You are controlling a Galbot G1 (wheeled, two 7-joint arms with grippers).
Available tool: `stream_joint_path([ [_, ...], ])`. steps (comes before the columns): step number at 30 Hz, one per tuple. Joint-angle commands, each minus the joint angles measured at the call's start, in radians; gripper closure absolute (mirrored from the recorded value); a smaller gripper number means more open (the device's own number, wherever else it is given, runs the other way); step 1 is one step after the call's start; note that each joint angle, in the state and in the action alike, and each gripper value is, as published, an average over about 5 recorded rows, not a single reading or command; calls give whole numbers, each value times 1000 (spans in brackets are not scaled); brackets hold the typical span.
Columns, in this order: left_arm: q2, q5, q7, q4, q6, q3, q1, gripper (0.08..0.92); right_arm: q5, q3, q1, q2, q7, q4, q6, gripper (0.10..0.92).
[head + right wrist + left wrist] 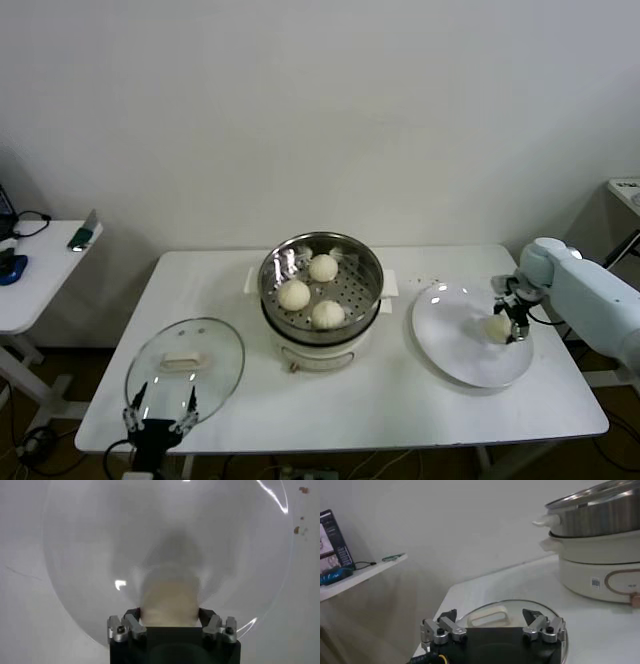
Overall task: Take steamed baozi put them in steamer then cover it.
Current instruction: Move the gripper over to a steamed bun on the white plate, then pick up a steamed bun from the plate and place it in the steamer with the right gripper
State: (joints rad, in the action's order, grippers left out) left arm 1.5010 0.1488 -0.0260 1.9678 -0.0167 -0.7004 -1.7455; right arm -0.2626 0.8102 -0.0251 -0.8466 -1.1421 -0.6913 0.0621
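White table (400, 400) against a plain white wall | three baozi (294, 294) in the steamer (320, 275), centre | my right gripper (508, 318) over the white plate (450, 350), right, fingers open around the fourth baozi (497, 327) | my left gripper (160, 412) spread wide, near edge of the glass cover (185, 362), left.

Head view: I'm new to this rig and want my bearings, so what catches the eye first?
The shiny steamer at table centre, open, with three baozi on its perforated tray. To its right, the right gripper brackets the last baozi on the white plate. Front left, the glass cover lies flat, with the open left gripper at its near edge.
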Motion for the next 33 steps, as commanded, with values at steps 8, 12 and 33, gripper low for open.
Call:
stream_joint_path([
  [8, 4, 5, -4, 5, -2, 6, -3, 177, 166, 146, -138, -1, -8, -20, -26, 324],
  [12, 5, 3, -1, 12, 0, 11, -6, 177, 340, 301, -302, -10, -12, -45, -65, 321],
  [33, -8, -10, 30, 54, -7, 74, -23, 177, 1114, 912, -850, -324, 33, -214, -259, 314],
])
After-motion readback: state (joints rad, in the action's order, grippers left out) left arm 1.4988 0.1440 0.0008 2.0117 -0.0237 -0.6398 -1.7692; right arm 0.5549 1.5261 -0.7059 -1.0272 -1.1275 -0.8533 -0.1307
